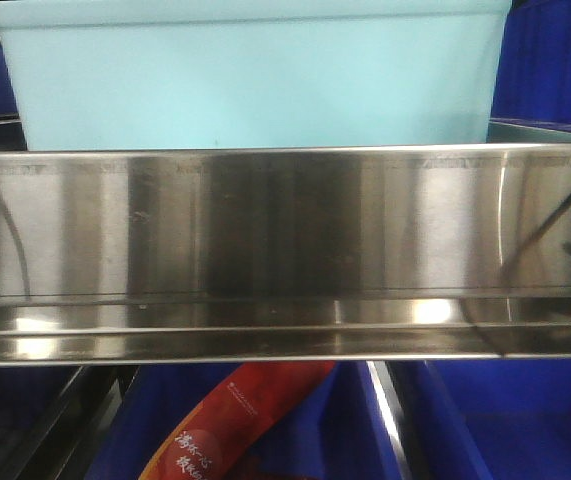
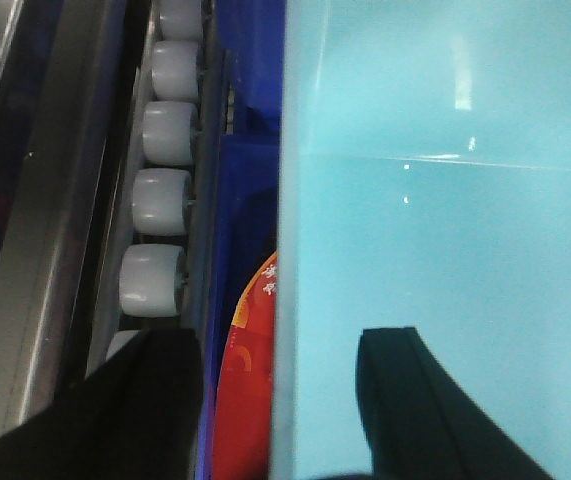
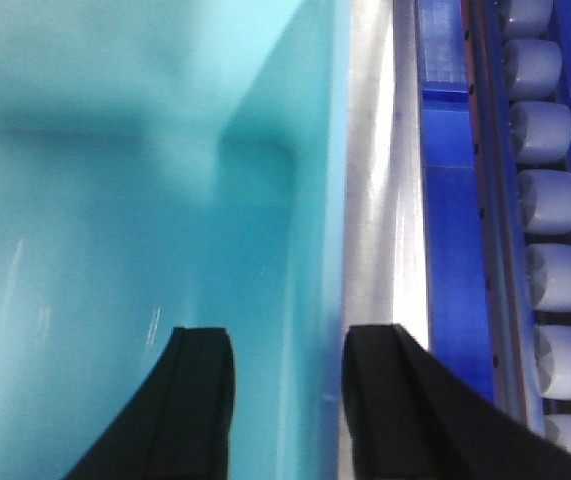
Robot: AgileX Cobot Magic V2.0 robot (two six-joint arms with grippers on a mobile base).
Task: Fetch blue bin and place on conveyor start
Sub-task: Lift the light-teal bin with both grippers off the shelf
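The blue bin [image 1: 255, 80] sat on the upper shelf, directly behind the stainless-steel shelf rail [image 1: 285, 230], with only its upper front wall showing above that rail. Dark blue bins [image 1: 555, 60] stood on either side of the blue bin and on the level below it. A red package [image 1: 235, 420] with printed lettering lay in one of those lower bins, beneath the blue bin's middle.

The left gripper [image 2: 280, 340] straddled the blue bin's left wall. One black finger [image 2: 415, 400] was inside the bin and the other was outside it, and the jaws stood apart with space showing between each finger and the wall. A row of pale grey rollers [image 2: 162, 200] ran just outside that wall.

The right gripper [image 3: 287, 340] straddled the blue bin's right wall in the same way, one finger [image 3: 200, 400] inside and the other outside, over a strip of bright steel. Its jaws were also apart and not pressed on the wall. A second row of rollers lay further out from the bin on that side, past a dark blue bin edge.
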